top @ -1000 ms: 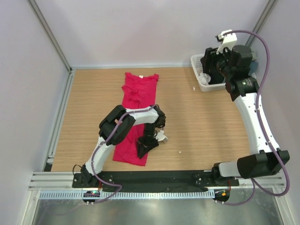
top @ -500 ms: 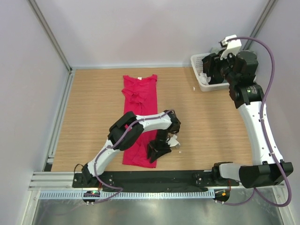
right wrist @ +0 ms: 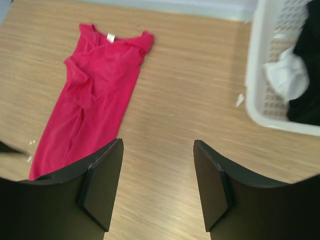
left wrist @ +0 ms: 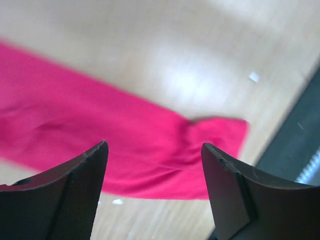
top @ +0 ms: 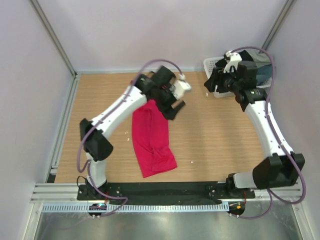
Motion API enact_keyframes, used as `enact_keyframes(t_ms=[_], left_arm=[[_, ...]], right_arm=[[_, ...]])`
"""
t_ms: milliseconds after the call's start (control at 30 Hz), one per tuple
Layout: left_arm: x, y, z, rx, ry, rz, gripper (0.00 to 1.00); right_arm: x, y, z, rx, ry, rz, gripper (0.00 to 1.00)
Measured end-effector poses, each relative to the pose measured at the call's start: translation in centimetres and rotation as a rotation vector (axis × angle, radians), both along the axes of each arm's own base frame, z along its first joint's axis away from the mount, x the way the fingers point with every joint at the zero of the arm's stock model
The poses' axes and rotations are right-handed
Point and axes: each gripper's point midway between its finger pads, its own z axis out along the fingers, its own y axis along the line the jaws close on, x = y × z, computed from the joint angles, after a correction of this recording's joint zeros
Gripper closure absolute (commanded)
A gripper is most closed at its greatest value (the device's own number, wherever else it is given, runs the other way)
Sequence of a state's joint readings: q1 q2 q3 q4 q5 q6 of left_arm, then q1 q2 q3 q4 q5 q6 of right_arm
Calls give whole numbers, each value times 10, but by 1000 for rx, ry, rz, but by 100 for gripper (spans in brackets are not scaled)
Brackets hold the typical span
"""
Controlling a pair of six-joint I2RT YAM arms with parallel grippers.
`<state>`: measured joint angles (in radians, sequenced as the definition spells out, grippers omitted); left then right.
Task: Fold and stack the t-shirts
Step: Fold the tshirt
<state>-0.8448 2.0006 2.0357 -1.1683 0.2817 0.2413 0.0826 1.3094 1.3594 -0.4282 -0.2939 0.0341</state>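
Observation:
One crimson-pink t-shirt (top: 152,140) lies lengthwise on the wooden table, folded to a narrow strip, its near end angled to the right. My left gripper (top: 172,106) hangs blurred above the shirt's far end and hides it. In the left wrist view the jaws (left wrist: 155,145) stand open and empty high over the pink cloth (left wrist: 100,135). My right gripper (top: 212,85) is open beside the basket, holding nothing (right wrist: 157,142). The right wrist view shows the shirt (right wrist: 95,95) at left, collar at the far end.
A white lattice basket (top: 212,65) stands at the back right corner with dark and bluish cloth in it. The right wrist view shows its rim (right wrist: 260,65), a white cloth (right wrist: 287,75) and black cloth (right wrist: 307,50) inside. Small white scraps dot the table.
My left gripper let go of the shirt's near end, opened, and swung up to the far end. The shirt's near end now lies further right. The right gripper edged left.

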Motion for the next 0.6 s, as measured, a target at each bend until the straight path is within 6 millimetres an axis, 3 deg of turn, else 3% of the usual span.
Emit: enact_keyframes(t_ms=[67,100,200,300,400,500,600], left_arm=[[46,29,38,-88,-99,127,17],[75,54,54,-121,-145,221,17],[131,106,62,-164,-188,421,19],[165,143,35,-179,-122,573,22],[185,153,-7,-186,-6,659,24],[194,149,-54,-195,137,715,25],[197,146,-88,-205,245,765,25]], right_arm=[[9,10,-26,47,87,30,35],[14,16,-44,69,143,46,35],[27,26,-87,108,263,69,35],[44,35,-130,149,381,88,35],[64,48,-156,177,458,104,35],[87,70,-159,196,482,150,35],[111,105,-152,214,448,228,35]])
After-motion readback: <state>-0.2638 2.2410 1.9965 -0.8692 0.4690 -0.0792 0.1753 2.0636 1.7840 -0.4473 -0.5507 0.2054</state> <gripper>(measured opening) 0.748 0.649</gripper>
